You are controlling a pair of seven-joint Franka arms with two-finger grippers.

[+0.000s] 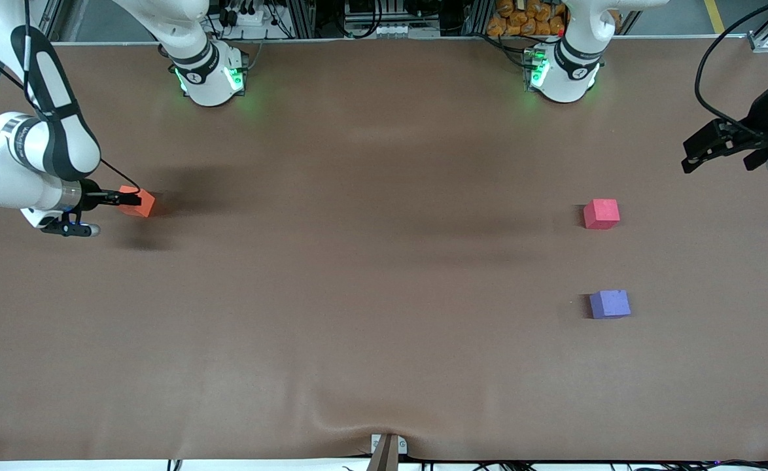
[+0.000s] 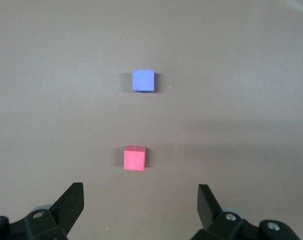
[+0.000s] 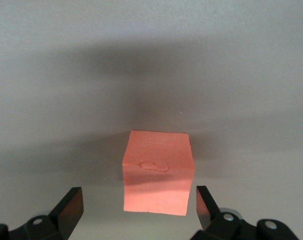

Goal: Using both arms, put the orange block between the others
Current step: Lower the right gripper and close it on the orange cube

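- Lying flat near the right arm's table end, the orange block [image 3: 156, 172] is flanked by the released right gripper [image 1: 121, 199]; contact seemingly absent.
- Bare table [image 1: 371, 261] is seen between it and the red-pink cube [image 1: 601, 214] and purple-blue cube [image 1: 610, 304].
- The left gripper [image 2: 140, 200] is held spread, empty.

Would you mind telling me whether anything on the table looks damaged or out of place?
Only small things: the orange block has a shallow dent in its top face, and the brown table cover is puckered at the edge nearest the front camera.

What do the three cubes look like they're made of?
Orange block: probably foam, matte, with a shallow dent on top and soft edges. Red-pink cube and purple-blue cube: likely the same matte foam, with no shine and the same size, though their surface detail is too small to confirm.
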